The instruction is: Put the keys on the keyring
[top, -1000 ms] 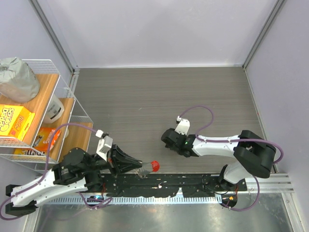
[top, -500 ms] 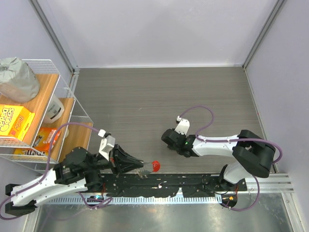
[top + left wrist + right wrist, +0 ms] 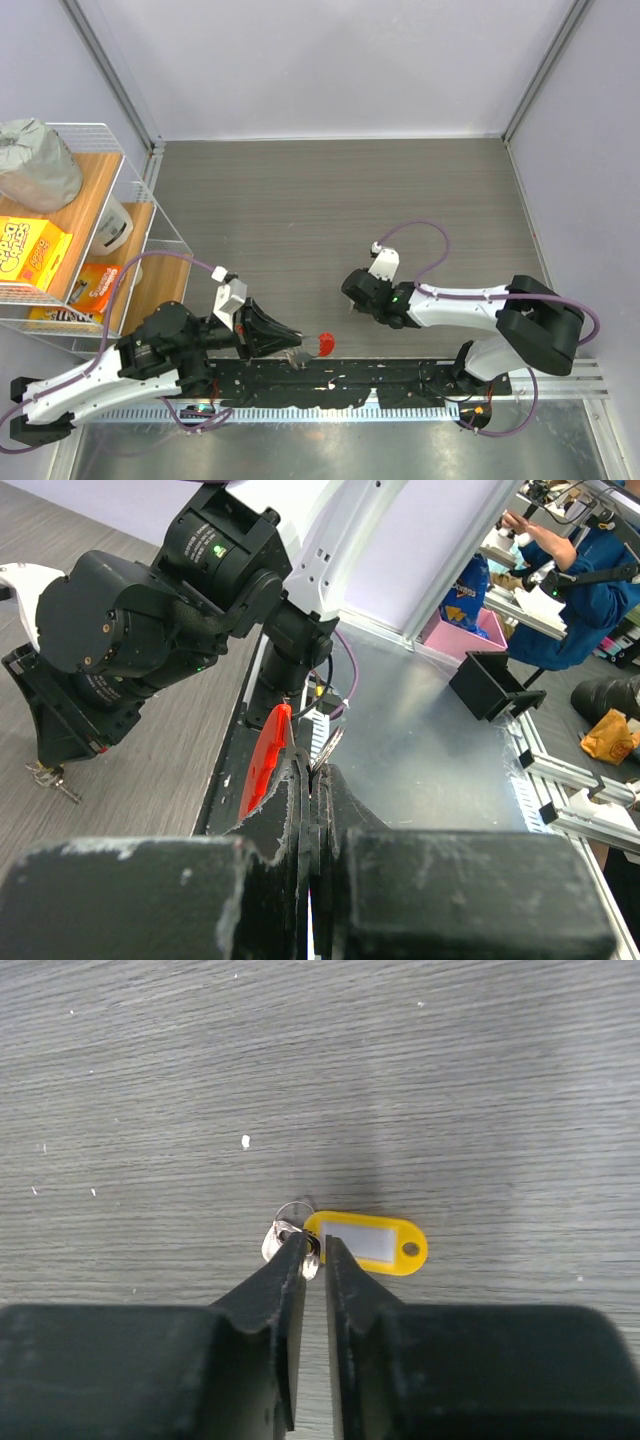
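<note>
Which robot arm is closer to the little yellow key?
Right. The right end effector sits over the yellow key, fingertips at its metal end. The left end effector is away by the near edge, holding the red keyring.

The keys (image 3: 352, 1243), small silver metal on a yellow tag, lie flat mid-frame in the right wrist view. The keyring (image 3: 321, 343), a red curve with silvery links, stands edgewise at lower centre of the top view.

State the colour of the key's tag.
Yellow tag with a white label insert; clearest in the right wrist view.
</note>
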Available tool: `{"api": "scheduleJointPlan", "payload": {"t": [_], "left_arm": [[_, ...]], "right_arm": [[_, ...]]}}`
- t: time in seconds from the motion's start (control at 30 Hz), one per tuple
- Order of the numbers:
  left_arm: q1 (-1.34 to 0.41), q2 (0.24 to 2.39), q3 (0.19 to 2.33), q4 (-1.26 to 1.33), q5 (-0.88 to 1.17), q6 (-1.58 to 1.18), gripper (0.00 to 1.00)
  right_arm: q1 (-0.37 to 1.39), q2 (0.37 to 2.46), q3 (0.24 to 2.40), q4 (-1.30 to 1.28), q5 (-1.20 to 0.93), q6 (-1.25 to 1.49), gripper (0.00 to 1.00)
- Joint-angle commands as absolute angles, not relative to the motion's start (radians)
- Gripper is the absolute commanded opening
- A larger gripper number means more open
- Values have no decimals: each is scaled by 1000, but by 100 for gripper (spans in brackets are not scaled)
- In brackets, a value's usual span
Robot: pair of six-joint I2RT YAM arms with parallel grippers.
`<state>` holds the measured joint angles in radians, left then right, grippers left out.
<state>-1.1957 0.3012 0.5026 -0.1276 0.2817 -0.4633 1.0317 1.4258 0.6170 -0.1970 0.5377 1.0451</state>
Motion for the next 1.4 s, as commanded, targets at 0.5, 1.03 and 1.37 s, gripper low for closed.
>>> {"api": "scheduleJointPlan", "payload": {"t": [0.5, 1.03, 1.37], "left_arm": [[-1195, 316, 535, -44, 305, -454, 0], [-1195, 276, 525, -71, 302, -456, 0], [-1196, 284, 523, -64, 299, -462, 0]], "right_arm": [[1031, 1414, 729, -246, 583, 994, 50], [1031, 1494, 741, -236, 574, 1014, 50], [1031, 1522, 706, -215, 558, 1029, 46]]}}
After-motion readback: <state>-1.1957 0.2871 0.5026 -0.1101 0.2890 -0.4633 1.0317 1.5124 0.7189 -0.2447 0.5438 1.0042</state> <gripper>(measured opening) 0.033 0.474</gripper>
